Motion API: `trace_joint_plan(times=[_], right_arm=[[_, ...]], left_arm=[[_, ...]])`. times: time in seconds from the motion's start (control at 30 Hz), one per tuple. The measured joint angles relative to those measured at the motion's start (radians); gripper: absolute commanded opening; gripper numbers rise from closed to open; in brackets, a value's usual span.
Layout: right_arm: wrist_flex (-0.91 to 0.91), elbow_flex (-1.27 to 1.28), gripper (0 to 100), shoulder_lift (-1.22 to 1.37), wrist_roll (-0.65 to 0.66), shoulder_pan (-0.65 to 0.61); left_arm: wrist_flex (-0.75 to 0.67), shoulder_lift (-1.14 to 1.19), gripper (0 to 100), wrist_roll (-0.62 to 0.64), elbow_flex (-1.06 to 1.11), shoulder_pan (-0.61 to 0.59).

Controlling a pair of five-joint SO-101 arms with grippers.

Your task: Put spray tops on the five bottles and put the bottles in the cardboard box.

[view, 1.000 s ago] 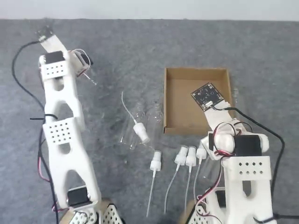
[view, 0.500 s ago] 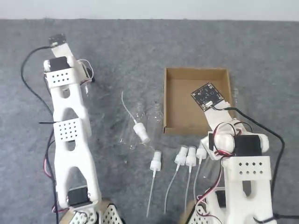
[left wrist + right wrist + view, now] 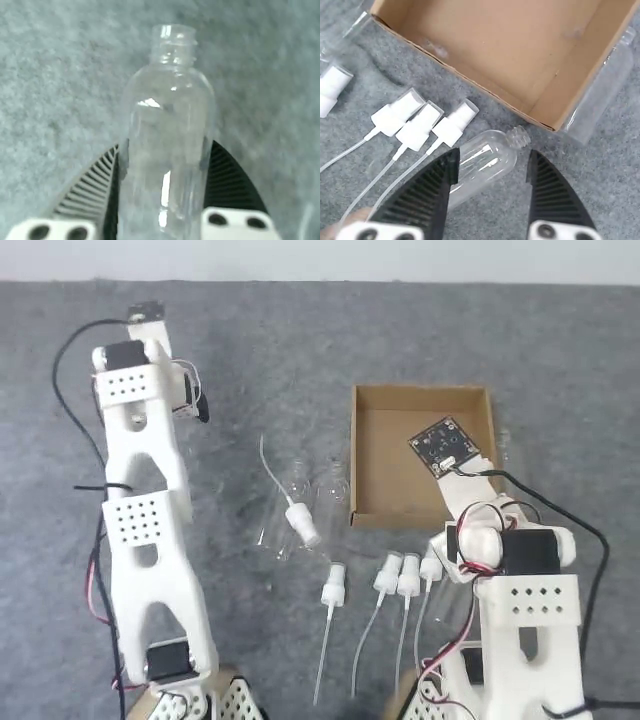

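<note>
**Q:** What does this step call for?

**A:** The left gripper (image 3: 165,150), near the table's (image 3: 560,350) far-left corner, clamps an uncapped clear bottle (image 3: 167,115). It should probably keep the neck free so one of the spray tops (image 3: 415,127) seats squarely. The right gripper (image 3: 492,155) hangs with its jaws spread over a second bottle (image 3: 480,159) lying by the near edge of the cardboard box (image 3: 495,40).

**Q:** Surface and room?

**A:** A grey felt-like covering, with a pale wall (image 3: 320,260) along the far edge.

The cardboard box (image 3: 353,455) sits open side up. Just left of the box lie two clear uncapped bottles (image 3: 332,488), with a white spray top (image 3: 303,525) among them. Another bottle (image 3: 600,95) lies against the box's right wall. One (image 3: 485,159) lies just in front of the box, beside three spray tops (image 3: 408,576) in a row, and a fifth top (image 3: 333,586) lies left of those. Well left of the box, an uncapped bottle (image 3: 167,100) is clamped in the left gripper (image 3: 165,146).
</note>
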Motion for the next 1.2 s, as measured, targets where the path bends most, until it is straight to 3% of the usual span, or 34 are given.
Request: trace_joint_plan(times=[0.37,0.83,0.97,1.2], right_arm=[[0.0,0.0,17.7,0.0,0.0,0.0],[0.0,0.064,17.7,0.0,0.063,0.031],[0.0,0.064,17.7,0.0,0.066,0.048],[0.0,0.064,17.7,0.0,0.066,0.046]], left_arm=[[-0.014,-0.62,8,-0.095,0.635,0.069],[-0.324,-1.29,8,-0.256,1.565,0.11],[-0.42,-1.393,8,-0.282,1.771,0.123],[-0.568,-1.412,21,-0.287,1.982,0.126]])
